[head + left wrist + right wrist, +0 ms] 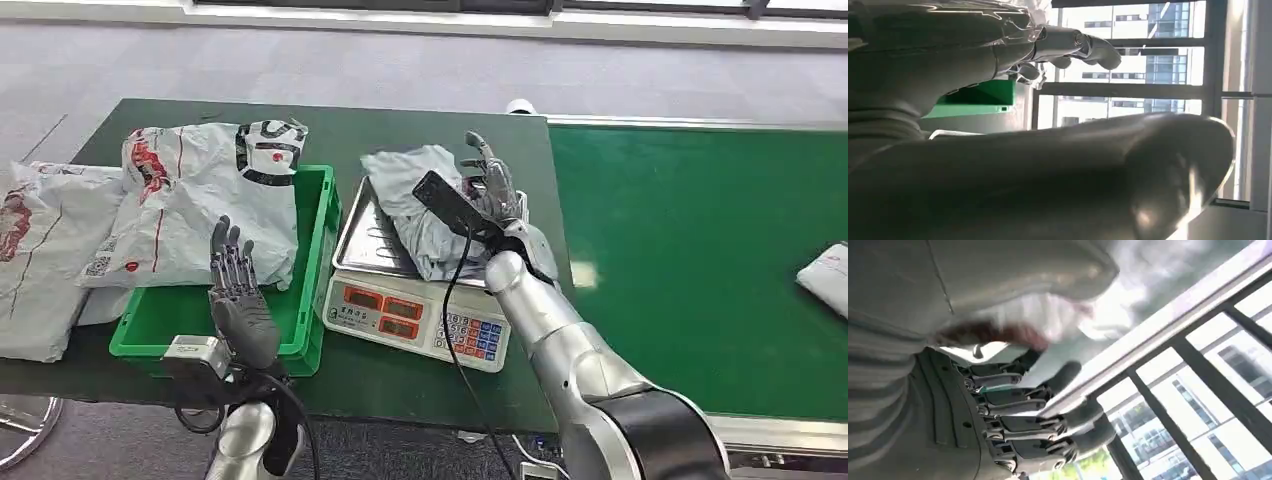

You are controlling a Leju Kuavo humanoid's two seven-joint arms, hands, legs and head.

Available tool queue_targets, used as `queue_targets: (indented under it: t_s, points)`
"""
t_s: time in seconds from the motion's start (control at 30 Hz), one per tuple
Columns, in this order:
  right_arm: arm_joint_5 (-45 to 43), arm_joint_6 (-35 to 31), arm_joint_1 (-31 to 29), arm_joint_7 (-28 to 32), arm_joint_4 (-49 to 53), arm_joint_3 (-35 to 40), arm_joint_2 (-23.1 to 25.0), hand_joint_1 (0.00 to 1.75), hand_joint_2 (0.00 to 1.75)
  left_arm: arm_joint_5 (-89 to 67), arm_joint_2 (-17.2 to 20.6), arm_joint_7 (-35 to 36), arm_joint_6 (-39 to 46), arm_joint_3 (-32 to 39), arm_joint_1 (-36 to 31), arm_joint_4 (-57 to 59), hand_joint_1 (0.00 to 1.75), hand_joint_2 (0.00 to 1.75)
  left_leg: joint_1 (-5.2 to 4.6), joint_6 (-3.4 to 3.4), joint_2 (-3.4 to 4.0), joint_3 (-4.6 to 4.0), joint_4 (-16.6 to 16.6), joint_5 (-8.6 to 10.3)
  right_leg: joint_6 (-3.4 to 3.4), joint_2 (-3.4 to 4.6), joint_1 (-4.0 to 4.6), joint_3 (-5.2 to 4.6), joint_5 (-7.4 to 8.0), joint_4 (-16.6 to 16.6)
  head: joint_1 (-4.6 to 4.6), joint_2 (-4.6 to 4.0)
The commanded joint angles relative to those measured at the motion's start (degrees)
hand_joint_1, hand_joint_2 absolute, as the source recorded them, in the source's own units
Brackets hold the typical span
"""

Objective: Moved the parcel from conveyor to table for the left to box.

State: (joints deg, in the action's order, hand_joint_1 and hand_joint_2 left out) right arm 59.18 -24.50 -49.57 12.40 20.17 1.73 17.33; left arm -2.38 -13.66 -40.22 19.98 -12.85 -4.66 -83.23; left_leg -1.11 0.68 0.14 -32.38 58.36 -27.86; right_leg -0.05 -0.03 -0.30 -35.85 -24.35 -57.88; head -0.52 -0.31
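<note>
With my right robot hand (492,190) beside the grey parcel (425,208) on the scale (420,300) and the left robot hand (237,290) open, a careless move could slide it off the tray.

The right hand (492,190) and its arm cover part of the grey parcel (415,205) and the scale tray (365,240). The white parcel (832,277) on the conveyor is cut off by the picture's edge. In the right wrist view the parcel is a blurry smear, so I cannot tell if the fingers (1023,422) grip it
</note>
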Motion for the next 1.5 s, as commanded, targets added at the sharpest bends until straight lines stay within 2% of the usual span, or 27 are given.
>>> queue_targets:
  t_s: [0.03, 0.1, 0.3, 0.47, 0.6, 0.73, 0.8, 0.83, 0.87, 0.9, 0.93, 0.97, 1.0, 1.03, 1.07, 1.1, 1.17, 1.2, 1.23, 1.3, 1.33, 1.37, 1.47, 1.5]
  points:
    - [-5.62, 5.68, 1.75, 5.04, -4.1, -2.6, -2.34, 0.0, 1.75, -1.44, 0.28, 0.22, 4.52, -1.84, -3.16, 0.84, 0.0, 0.0, 0.13, -0.21, -0.32, 0.18, -0.18, 0.07, 0.04, -0.3, 0.09, 0.32, 0.0, 0.26, 0.0, -0.02]
    - [-5.62, 5.68, 1.75, 5.04, -4.1, -2.6, -2.34, 0.0, 1.75, -1.44, 0.28, 0.22, 4.52, -1.84, -3.16, 0.84, 0.0, 0.0, 0.04, -0.09, -0.11, 0.02, -0.01, 0.0, 0.01, -0.11, 0.02, 0.07, -0.02, 0.03, 0.0, -0.02]
    - [-5.62, 5.68, 1.75, 5.04, -4.1, -2.6, -2.34, 0.0, 1.75, -1.44, 0.28, 0.22, 4.52, -1.84, -3.16, 0.84, 0.0, 0.0, 0.06, -0.2, -0.2, 0.05, -0.07, 0.03, 0.0, -0.18, 0.04, 0.11, 0.0, 0.08, 0.0, -0.02]
    - [-6.83, 8.92, 1.44, 6.2, -4.24, -2.88, -1.56, 0.0, 1.75, -1.55, 0.88, 0.22, 6.74, -2.63, -2.39, -0.1, 0.0, 0.0, 0.04, -0.16, -0.08, 0.0, -0.02, 0.0, 0.01, -0.08, 0.03, 0.03, -0.01, 0.03, 0.0, -0.02]
    - [-8.71, 10.79, 2.34, 9.61, -3.5, -3.33, -1.46, 0.0, 1.75, -1.96, 1.36, 0.22, 9.04, -3.32, -1.05, -0.94, 0.0, 0.0, 0.06, -0.14, -0.06, 0.04, -0.04, -0.02, 0.01, -0.06, 0.04, 0.07, -0.02, 0.06, 0.0, 0.0]
    - [-16.06, 12.96, 4.41, 21.42, 2.36, -4.93, -1.97, 0.0, 1.75, -4.04, 1.47, 0.22, 13.08, -2.79, -0.2, 1.04, 0.0, 0.0, 0.05, -0.21, -0.06, 0.18, -0.17, 0.0, 0.02, -0.05, 0.03, 0.21, -0.01, 0.17, 0.0, -0.02]
    - [-18.13, 13.74, 7.87, 23.82, 10.68, -2.84, -2.6, 0.0, 1.75, -4.95, 2.09, 0.22, 12.11, -2.41, -0.52, 2.87, 0.0, 0.0, 0.03, -0.18, -0.04, 0.14, -0.14, -0.01, 0.01, -0.03, 0.01, 0.16, -0.01, 0.12, 0.0, 0.0]
    - [-20.82, 13.83, 11.57, 26.69, 18.77, -0.91, -3.04, 0.0, 1.75, -8.27, 2.79, 0.22, 12.92, -2.91, -1.18, 4.3, 0.0, 0.0, 0.06, -0.22, -0.09, 0.21, -0.22, 0.02, 0.01, -0.08, 0.03, 0.25, 0.01, 0.21, 0.0, 0.0]
    - [-23.34, 13.59, 19.17, 26.06, 34.04, 3.45, -4.94, 0.0, 1.75, -10.96, 3.0, 0.22, 12.93, -2.91, -2.89, 8.29, 0.0, 0.0, 0.05, -0.21, -0.17, 0.16, -0.21, 0.04, 0.01, -0.16, 0.02, 0.23, 0.0, 0.19, 0.0, -0.02]
    - [-26.07, 13.66, 26.33, 22.78, 47.76, 7.58, -7.73, 0.0, 1.75, -12.15, 2.58, 0.22, 11.29, -1.93, -4.86, 11.46, 0.0, 0.0, 0.07, -0.21, -0.35, 0.19, -0.26, 0.08, 0.01, -0.33, 0.04, 0.3, -0.02, 0.26, 0.0, 0.0]
    - [-28.55, 11.89, 32.44, 23.31, 58.58, 10.08, -9.78, 0.0, 1.75, -13.75, 2.76, 2.06, 9.42, -1.51, -7.38, 14.69, 0.0, 0.0, 0.09, -0.24, -0.42, 0.24, -0.33, 0.1, 0.01, -0.4, 0.06, 0.38, -0.01, 0.33, 0.0, -0.02]
    - [-29.75, 10.55, 36.95, 22.28, 65.91, 11.9, -11.53, 0.0, 1.75, -14.24, 2.49, 2.67, 8.6, -0.34, -9.98, 17.77, 0.0, 0.0, 0.11, -0.17, -0.8, 0.15, -0.28, 0.15, 0.01, -0.78, 0.09, 0.42, -0.07, 0.34, 0.0, 0.0]
    - [-31.7, 7.73, 41.43, 23.79, 72.33, 13.41, -12.62, 0.0, 1.75, -16.67, 3.38, 5.25, 6.59, -0.93, -14.3, 22.85, 0.0, 0.0, 0.11, -0.19, -0.87, 0.2, -0.31, 0.16, 0.02, -0.85, 0.1, 0.46, -0.08, 0.38, 0.02, 0.0]
    - [-31.82, 4.06, 43.99, 24.96, 75.72, 14.66, -13.27, 0.0, 1.75, -17.47, 3.98, 6.62, 3.95, -1.56, -19.14, 28.36, 0.0, 0.0, 0.16, -0.24, -1.35, 0.27, -0.4, 0.23, 0.03, -1.31, 0.15, 0.66, -0.14, 0.53, 0.0, -0.02]
    - [-31.95, 2.87, 44.93, 24.62, 77.08, 16.01, -14.09, 0.0, 1.75, -17.37, 3.71, 6.47, 3.15, -0.94, -22.21, 31.97, 0.0, 1.75, 0.1, -0.14, -1.33, 0.06, -0.13, 0.13, 0.03, -1.26, 0.1, 0.42, -0.22, 0.26, 0.0, -0.02]
    - [-32.6, -1.14, 44.51, 25.04, 78.08, 18.36, -15.67, 0.0, 1.75, -20.48, 3.37, 7.54, 1.45, -2.71, -29.31, 41.62, 0.0, 1.75, 0.11, -0.17, -1.51, 0.04, -0.12, 0.15, 0.03, -1.45, 0.11, 0.47, -0.27, 0.25, -0.02, 0.0]
    - [-33.33, -2.92, 43.39, 24.61, 77.76, 19.34, -16.33, 0.0, 1.75, -21.47, 2.38, 7.12, 1.12, -2.55, -33.16, 46.57, 0.0, 1.75, -0.01, -0.1, -1.14, -0.1, -0.02, 0.07, 0.02, -1.13, -0.01, 0.22, -0.23, 0.08, 0.0, 0.0]
    - [-37.44, -5.96, 43.03, 27.6, 78.82, 19.21, -15.83, 0.0, 1.75, -24.99, 2.13, 8.81, 0.08, -5.16, -36.49, 51.1, 0.0, 1.75, 0.02, -0.18, -1.2, -0.15, 0.02, 0.1, 0.01, -1.2, 0.01, 0.18, -0.21, 0.06, 0.0, -0.02]
    - [-39.63, -9.41, 42.64, 27.6, 81.3, 21.47, -17.44, 0.0, 1.75, -27.36, 1.14, 10.87, -1.41, -6.82, -40.09, 55.07, 0.0, 1.75, -0.02, -0.11, -0.89, -0.17, 0.04, 0.03, 0.02, -0.93, -0.01, 0.08, -0.16, 0.05, 0.0, 0.0]
    - [-41.39, -13.63, 42.61, 27.6, 84.97, 24.28, -19.68, 0.0, 1.75, -30.13, -0.71, 13.88, -3.23, -8.08, -45.07, 59.83, 0.0, 1.75, 0.03, -0.15, -0.94, -0.24, 0.11, 0.04, 0.04, -0.99, 0.02, 0.06, -0.13, 0.01, 0.0, 0.0]
    - [-41.95, -15.45, 42.29, 27.6, 87.39, 25.6, -20.59, 0.0, 1.75, -32.03, -1.14, 15.67, -4.66, -9.42, -46.72, 61.57, 0.0, 1.75, -0.01, -0.1, -0.72, -0.28, 0.14, 0.01, 0.03, -0.79, -0.01, -0.03, -0.1, -0.03, 0.0, -0.02]
    - [-41.47, -15.5, 42.33, 27.6, 90.09, 25.87, -20.89, 0.0, 1.75, -34.46, -1.79, 18.62, -7.68, -11.51, -48.71, 64.07, 0.0, 1.75, 0.06, -0.23, -0.82, -0.26, 0.17, 0.05, 0.01, -0.9, 0.04, 0.02, -0.05, 0.0, 0.0, -0.02]
    - [-40.0, -15.5, 43.96, 27.6, 92.11, 26.08, -21.04, 0.0, 1.75, -36.17, -3.16, 21.24, -10.65, -13.03, -49.7, 65.73, 0.0, 1.75, 0.02, -0.15, -0.66, -0.23, 0.12, 0.07, 0.04, -0.69, 0.02, 0.01, -0.03, 0.03, 0.0, 0.0]
    - [-39.72, -15.5, 44.52, 27.6, 92.61, 26.16, -21.1, 0.0, 1.75, -36.35, -3.37, 21.47, -10.44, -13.19, -49.48, 65.79, 0.0, 1.75, 0.01, -0.12, -0.4, -0.12, 0.07, 0.02, 0.06, -0.44, 0.01, 0.05, 0.02, 0.08, 0.0, -0.02]
